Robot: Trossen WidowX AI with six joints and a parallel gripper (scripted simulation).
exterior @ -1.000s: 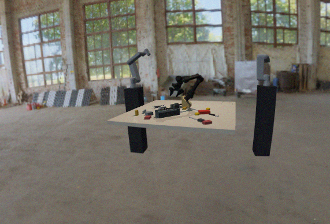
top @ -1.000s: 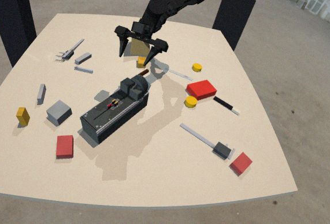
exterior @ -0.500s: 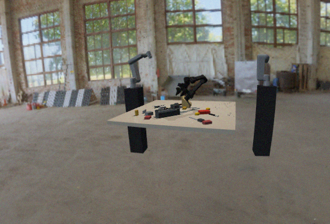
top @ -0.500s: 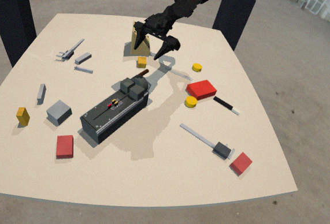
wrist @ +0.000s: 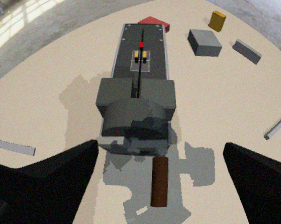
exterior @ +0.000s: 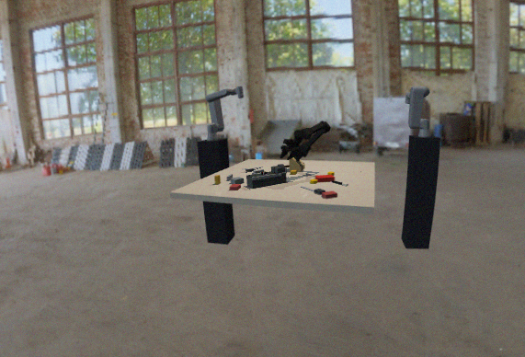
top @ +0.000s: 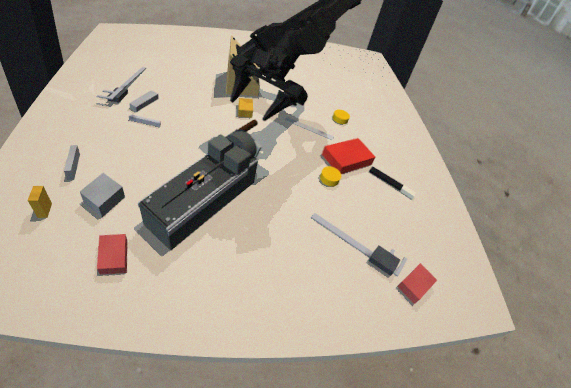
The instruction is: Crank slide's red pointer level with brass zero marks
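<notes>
The dark machine lies on the table, with a slot along its top. The red pointer sits in the slot, off the two brass marks, on the side away from the crank end. The brown crank handle sticks out at the crank end. My gripper is open and empty, above and behind the crank end. In the wrist view the handle shows between the two fingers, lower than them and untouched.
A yellow block and a tan upright bracket stand beyond the handle. A red block, two yellow discs and a black-handled tool lie to the right. A grey block and a red block lie left of the machine.
</notes>
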